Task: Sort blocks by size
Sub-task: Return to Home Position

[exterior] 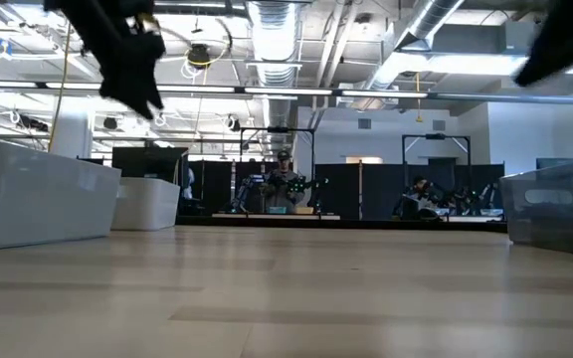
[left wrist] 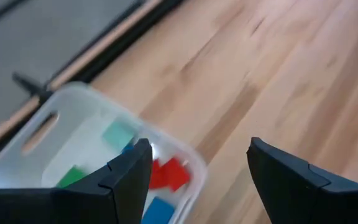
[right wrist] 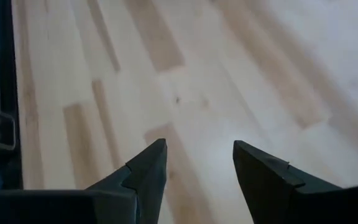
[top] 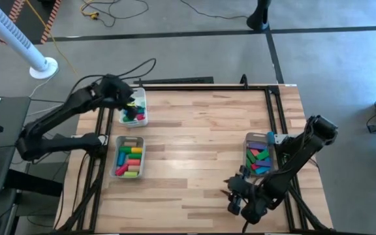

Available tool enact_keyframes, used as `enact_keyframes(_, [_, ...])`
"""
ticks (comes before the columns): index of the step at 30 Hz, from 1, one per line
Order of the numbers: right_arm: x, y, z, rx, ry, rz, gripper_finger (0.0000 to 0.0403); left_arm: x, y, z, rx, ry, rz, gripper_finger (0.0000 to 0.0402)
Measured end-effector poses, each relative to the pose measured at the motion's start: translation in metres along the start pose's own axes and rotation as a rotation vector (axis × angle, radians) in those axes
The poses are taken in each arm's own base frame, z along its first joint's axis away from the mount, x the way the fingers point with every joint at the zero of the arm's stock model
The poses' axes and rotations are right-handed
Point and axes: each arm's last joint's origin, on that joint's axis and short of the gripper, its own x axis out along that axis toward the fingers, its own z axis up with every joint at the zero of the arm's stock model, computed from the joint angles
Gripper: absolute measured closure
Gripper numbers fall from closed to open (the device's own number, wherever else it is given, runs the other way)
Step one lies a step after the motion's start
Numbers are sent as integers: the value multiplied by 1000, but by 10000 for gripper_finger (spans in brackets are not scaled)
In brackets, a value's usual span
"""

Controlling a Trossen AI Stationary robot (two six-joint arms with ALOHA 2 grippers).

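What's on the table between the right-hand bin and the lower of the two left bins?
Nothing. In the high view the wooden table between the right-hand bin and the lower left bin is bare.

Robotics lab in an open industrial hall. Told by bare ceiling ducts and pipes overhead, more black-framed rigs across the room, grey concrete floor with loose cables and tape lines, and a wooden table on a black frame.
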Motion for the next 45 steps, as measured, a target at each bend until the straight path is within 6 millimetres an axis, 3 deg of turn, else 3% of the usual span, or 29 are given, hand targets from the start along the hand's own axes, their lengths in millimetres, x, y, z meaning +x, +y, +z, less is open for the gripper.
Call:
enact_keyframes(6, [-23,-21,29,-65,-161,-56,191,-40,-17,-1,13,-240,-89,149])
enact_keyframes(13, [-68,-60,57,-147,-295,-112,191,-74,-28,-7,54,-433,-189,156])
enact_keyframes(18, [-107,-94,59,-137,-423,-178,191,-83,-31,-12,77,-471,-228,157])
enact_keyframes(23, [-133,-117,50,-115,-548,-188,191,-76,-33,-22,123,-478,-243,157])
enact_keyframes(29, [-134,-138,21,-86,-671,-142,191,-63,-36,-38,128,-580,-289,157])
enact_keyframes(40, [-112,-173,-20,-18,-758,-78,191,-71,-35,-68,134,-769,-427,157])
enact_keyframes(45, [-99,-179,-34,19,-759,-67,191,-74,-31,-90,169,-808,-482,157])
